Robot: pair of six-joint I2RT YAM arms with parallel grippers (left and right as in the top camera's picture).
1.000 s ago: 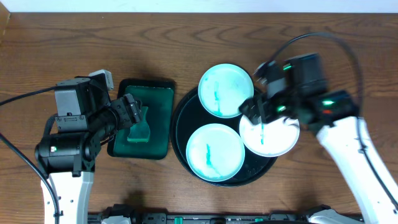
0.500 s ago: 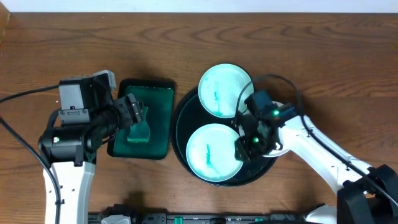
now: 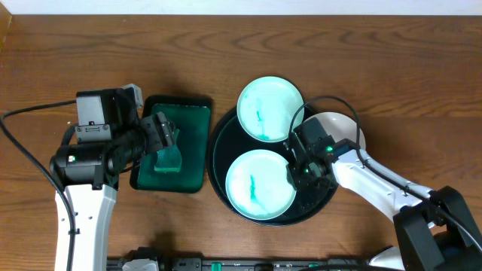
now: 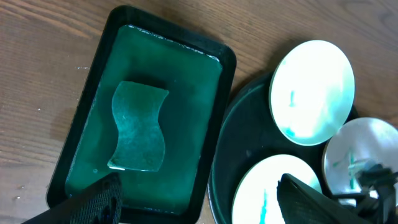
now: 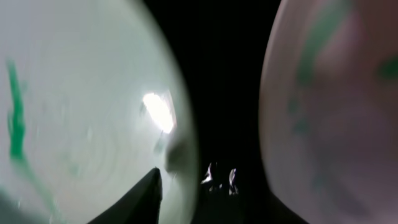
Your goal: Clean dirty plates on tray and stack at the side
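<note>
A round black tray (image 3: 223, 147) holds three white plates smeared with green: a far one (image 3: 269, 109), a near one (image 3: 260, 184) and a right one (image 3: 343, 129) that overhangs the rim, partly under my right arm. My right gripper (image 3: 300, 172) is low over the tray between the near and right plates. In the right wrist view (image 5: 208, 186) both fingers show, one by each plate's (image 5: 81, 112) edge, and the gripper looks open. My left gripper (image 3: 162, 139) (image 4: 199, 205) is open and empty above the green sponge (image 4: 138, 134).
The sponge (image 3: 169, 158) lies in a rectangular black tray of green liquid (image 3: 197, 120), close against the round tray's left side. Bare wooden table surrounds both trays. The right arm's cable loops over the right plate.
My right arm has dropped from high above the right plate to the tray floor between the plates. The right plate now sits farther toward the back right. The left arm barely moved.
</note>
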